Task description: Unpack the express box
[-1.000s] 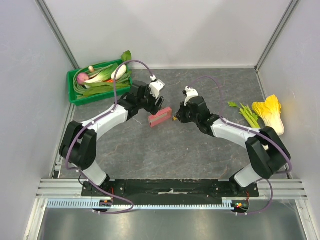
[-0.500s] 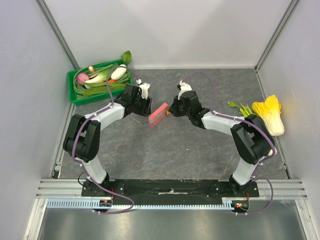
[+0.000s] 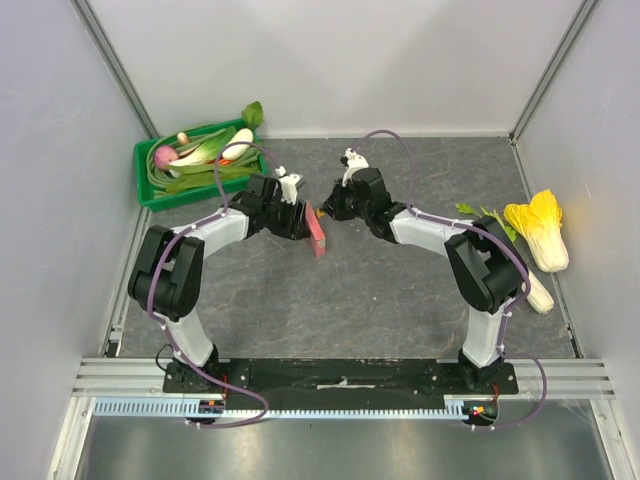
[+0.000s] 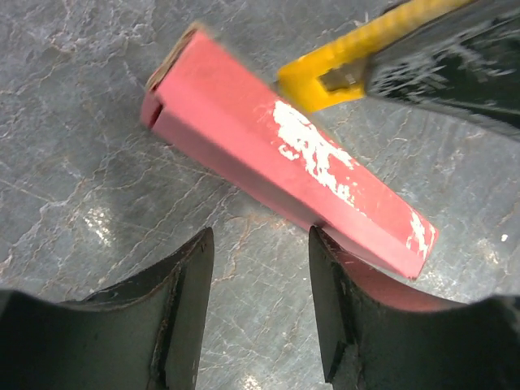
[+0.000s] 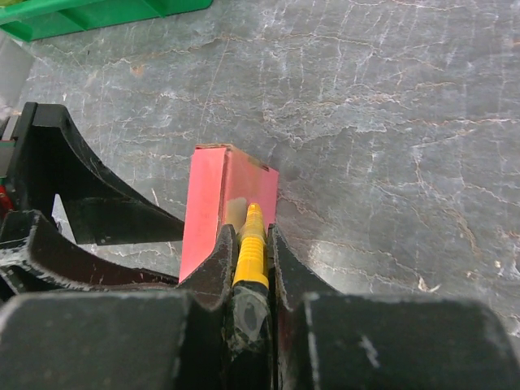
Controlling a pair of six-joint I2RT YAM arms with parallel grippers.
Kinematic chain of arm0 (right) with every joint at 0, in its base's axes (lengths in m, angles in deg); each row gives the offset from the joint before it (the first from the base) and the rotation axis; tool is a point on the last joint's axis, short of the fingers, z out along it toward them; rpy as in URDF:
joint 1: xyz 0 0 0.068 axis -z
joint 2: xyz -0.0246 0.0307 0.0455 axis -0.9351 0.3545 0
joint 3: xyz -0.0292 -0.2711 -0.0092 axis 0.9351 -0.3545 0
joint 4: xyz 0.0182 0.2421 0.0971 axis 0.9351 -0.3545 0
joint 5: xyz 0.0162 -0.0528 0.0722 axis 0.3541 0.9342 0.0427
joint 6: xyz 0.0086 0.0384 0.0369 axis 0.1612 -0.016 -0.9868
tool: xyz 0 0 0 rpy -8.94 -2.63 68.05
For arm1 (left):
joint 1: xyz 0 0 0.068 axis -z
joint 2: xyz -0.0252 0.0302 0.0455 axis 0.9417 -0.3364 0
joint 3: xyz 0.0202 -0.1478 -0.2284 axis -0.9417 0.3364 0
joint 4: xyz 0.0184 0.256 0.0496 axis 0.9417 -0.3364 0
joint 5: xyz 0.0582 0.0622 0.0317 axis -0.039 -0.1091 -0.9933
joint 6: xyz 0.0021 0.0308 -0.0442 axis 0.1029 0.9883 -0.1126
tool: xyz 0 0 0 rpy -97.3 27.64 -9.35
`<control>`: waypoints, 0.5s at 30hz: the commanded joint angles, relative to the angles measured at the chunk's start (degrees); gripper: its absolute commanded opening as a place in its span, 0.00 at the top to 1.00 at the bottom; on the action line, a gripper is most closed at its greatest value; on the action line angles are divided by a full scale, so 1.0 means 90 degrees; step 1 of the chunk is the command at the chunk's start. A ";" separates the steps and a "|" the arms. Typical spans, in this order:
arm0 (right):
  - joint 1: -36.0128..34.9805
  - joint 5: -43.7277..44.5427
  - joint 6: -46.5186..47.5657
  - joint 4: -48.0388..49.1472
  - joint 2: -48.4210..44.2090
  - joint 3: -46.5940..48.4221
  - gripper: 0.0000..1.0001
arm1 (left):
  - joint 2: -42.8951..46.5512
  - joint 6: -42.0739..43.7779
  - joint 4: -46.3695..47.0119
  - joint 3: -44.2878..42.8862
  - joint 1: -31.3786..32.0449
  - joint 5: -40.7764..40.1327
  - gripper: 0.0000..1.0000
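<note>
Right gripper [image 5: 252, 237]: clamped narrow on a yellow cutter [image 4: 357, 49], whose tip is at the side of the express box [image 4: 276, 154] facing this gripper, near 1 end.

Left gripper [image 4: 258, 242]: jaws apart, holding nothing. Its 2 fingers sit low to the table [image 3: 380, 290], just beside the box's long side. 1 finger may be touching the box's lower edge, but the wrist view is too tight to be sure.

Box location: mid-table toward the back, between the 2 grippers. It's propped on a long edge, not lying flat. It's right of the green crate [image 3: 147, 196] and apart from it. There's white scuffing on 1 face, and raw cardboard shows at the far end in the left wrist view.

Handling, my read:
- It's light, thin, hollow card, so it'll skid or tip under blade pressure unless braced.
- The faces will dent if squeezed hard.
- Best hold is across the thin dimension, on the 2 broad faces, at the end away from the cutter, with fingers clear of the blade line.
- The table looks smooth, so don't count on friction.

Risk: the cutter pushes the box over before the left jaws close on it.
</note>
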 commanded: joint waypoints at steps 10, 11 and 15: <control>-0.0143 -0.0016 -0.0193 -0.0490 -0.0001 0.0924 1.00 | 0.0858 -0.0072 0.0487 0.0168 -0.0284 -0.0292 0.48; -0.0143 0.0014 -0.0183 -0.0549 -0.0021 0.1002 1.00 | 0.0937 -0.0004 0.0525 0.0187 -0.0284 -0.0486 0.48; -0.0143 0.0151 -0.0115 -0.0843 -0.0070 0.1267 1.00 | 0.1396 0.0085 0.0604 0.0226 -0.0285 -0.0917 0.48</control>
